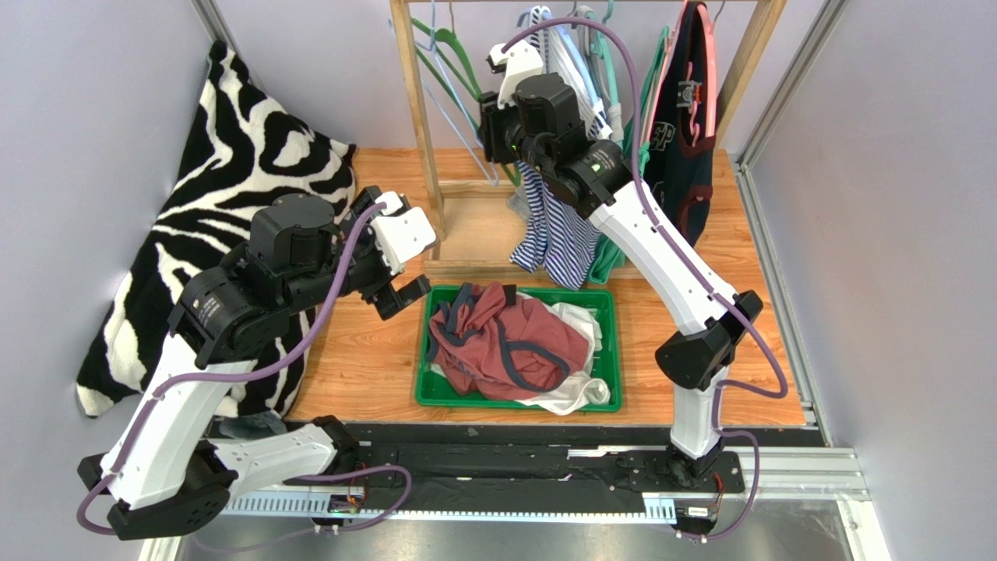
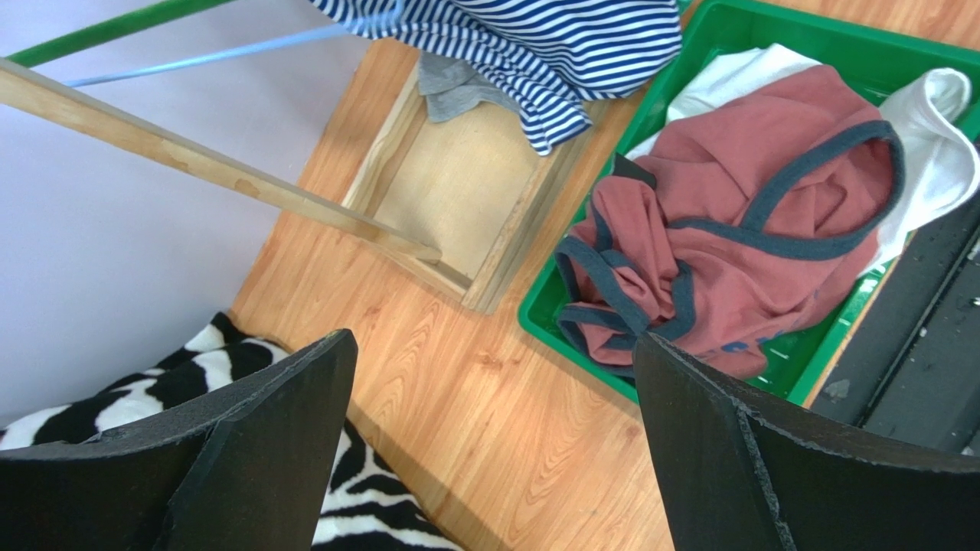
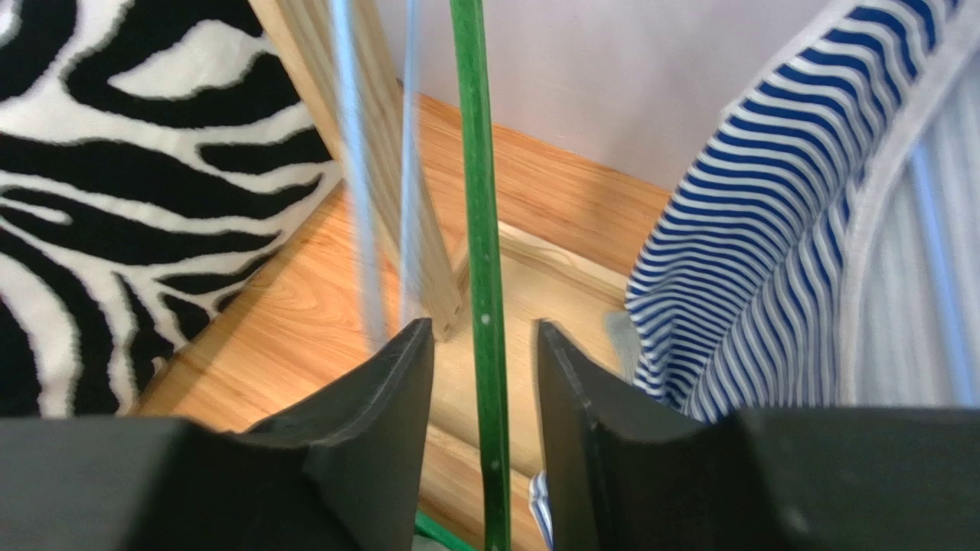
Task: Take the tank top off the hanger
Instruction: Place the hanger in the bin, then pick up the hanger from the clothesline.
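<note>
Your left gripper point(image 2: 492, 344) is nearest in the left wrist view. Its two black fingers point(image 2: 230, 459) stand wide apart at the bottom edge, with the wood floor point(image 2: 483, 425) and part of the zebra cloth showing between them. The zebra cloth point(image 2: 207, 373) lies under the left finger. To the right sits the green bin point(image 2: 748, 23), holding a red top point(image 2: 736, 230) with dark trim, heaped over a white cloth point(image 2: 938, 126). Farther off is the rack point(image 2: 460, 195), seen at its wood base. The hem of the striped tank top point(image 2: 552, 57) hangs over that base, near the bin's far corner.

In the right wrist view, your right gripper point(image 3: 483, 333) has its fingers a little apart. The rod of a green hanger point(image 3: 477, 138) runs up between them with a slim gap on either side, so neither pad plainly touches it. The tank top fills the right side, with its white trim apart from the right finger. Left of the rod are blurred blue wires point(image 3: 351, 172) and a rack post, and the zebra cloth lies at far left.

In the top view, the left base point(image 1: 152, 491) and right base point(image 1: 696, 462) sit at the near edge. The left arm bends over the floor, its gripper just beside the bin's far left corner. The right arm reaches far to the rack, and its wrist hides its fingers among the hangers. The tank top hangs on the rack below that wrist, with its hem just far of the bin. A dark garment point(image 1: 685, 129) hangs at the rack's right end. The zebra cloth leans against the left wall.
</note>
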`<action>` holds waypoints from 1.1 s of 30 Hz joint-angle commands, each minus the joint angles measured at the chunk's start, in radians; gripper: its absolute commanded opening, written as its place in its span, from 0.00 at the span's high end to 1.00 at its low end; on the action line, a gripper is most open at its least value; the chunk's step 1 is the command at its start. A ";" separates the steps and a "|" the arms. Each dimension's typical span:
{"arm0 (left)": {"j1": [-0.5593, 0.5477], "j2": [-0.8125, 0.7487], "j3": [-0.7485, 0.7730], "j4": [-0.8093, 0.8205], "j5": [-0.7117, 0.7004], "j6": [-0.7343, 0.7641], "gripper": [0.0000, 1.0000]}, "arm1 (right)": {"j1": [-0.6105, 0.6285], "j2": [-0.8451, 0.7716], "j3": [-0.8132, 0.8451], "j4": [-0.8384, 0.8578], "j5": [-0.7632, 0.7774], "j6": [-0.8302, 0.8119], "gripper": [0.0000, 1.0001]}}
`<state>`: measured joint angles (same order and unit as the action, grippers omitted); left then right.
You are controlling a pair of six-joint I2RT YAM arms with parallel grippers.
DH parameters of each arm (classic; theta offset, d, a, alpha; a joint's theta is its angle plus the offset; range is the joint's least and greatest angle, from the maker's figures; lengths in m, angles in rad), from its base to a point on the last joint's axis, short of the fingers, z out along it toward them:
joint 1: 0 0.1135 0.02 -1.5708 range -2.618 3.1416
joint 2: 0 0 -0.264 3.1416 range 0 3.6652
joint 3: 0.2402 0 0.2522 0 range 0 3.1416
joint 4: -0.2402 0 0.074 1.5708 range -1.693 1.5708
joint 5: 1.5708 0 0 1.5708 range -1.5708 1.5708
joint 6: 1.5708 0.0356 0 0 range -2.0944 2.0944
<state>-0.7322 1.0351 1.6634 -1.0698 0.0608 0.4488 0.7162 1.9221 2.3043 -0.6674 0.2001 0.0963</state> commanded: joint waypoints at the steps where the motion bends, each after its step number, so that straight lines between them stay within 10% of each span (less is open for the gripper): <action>1: 0.010 0.005 0.009 0.045 -0.039 -0.019 0.01 | -0.004 -0.135 -0.028 0.011 0.030 -0.024 0.50; 12: 0.013 0.002 0.006 0.048 -0.036 -0.038 0.01 | -0.130 -0.294 -0.106 -0.004 0.010 -0.064 0.31; 33: 0.019 0.010 -0.016 0.048 -0.021 -0.041 0.01 | -0.250 -0.328 -0.232 -0.031 -0.067 0.014 0.40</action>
<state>-0.7181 1.0431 1.6508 -1.0542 0.0322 0.4290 0.4713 1.6012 2.0613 -0.7155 0.1547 0.0841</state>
